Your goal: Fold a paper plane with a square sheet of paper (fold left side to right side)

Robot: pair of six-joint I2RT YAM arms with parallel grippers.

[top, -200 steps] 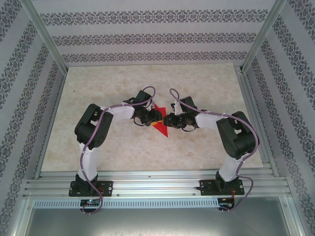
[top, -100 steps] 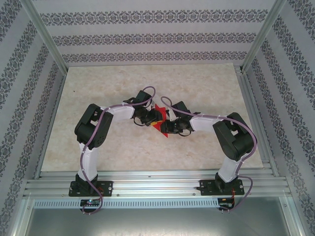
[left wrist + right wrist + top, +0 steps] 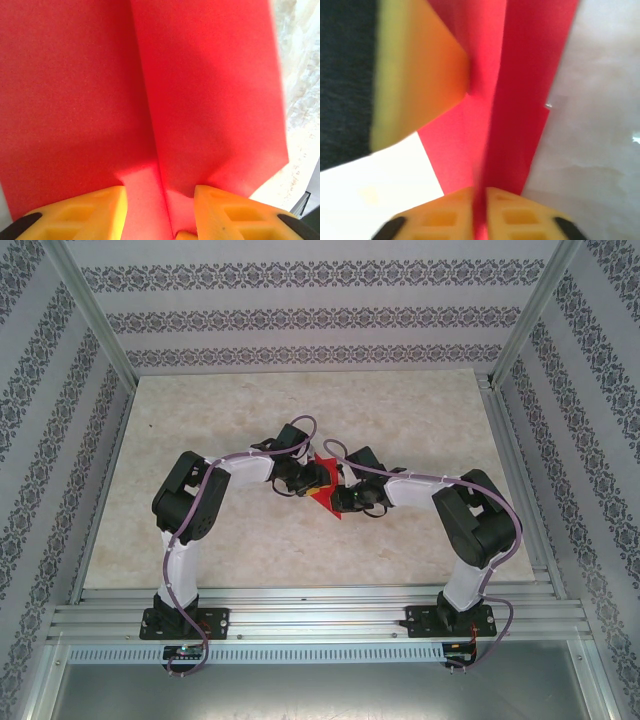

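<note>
The left gripper (image 3: 303, 480) sits at the middle of the marble-patterned table (image 3: 200, 430), just left of the red paper sheet (image 3: 330, 506). In its wrist view the two yellow fingers (image 3: 95, 210) stand apart and clasp nothing. They seem to rest on the sheet, one on either side of a long flap edge running away from them. Whether they press the paper flat or merely hover just above it I cannot tell.

The sheet is no longer a plain square. From above it shows as a small creased shape with a point towards the near edge, lying between the two grippers and partly hidden under them.

To the right, the right gripper (image 3: 346, 502) is clenched on the paper: in its wrist view a raised red fold runs straight into the closed fingers (image 3: 507, 215) and is nipped there.

By my reading the step in hand is a lengthwise fold, with the left gripper steadying the body while the right one grips the flap. The next move calls for carrying that pinched layer across without dragging the sheet out from under the left fingers, landing edge on edge, then pressing along the crease.
</note>
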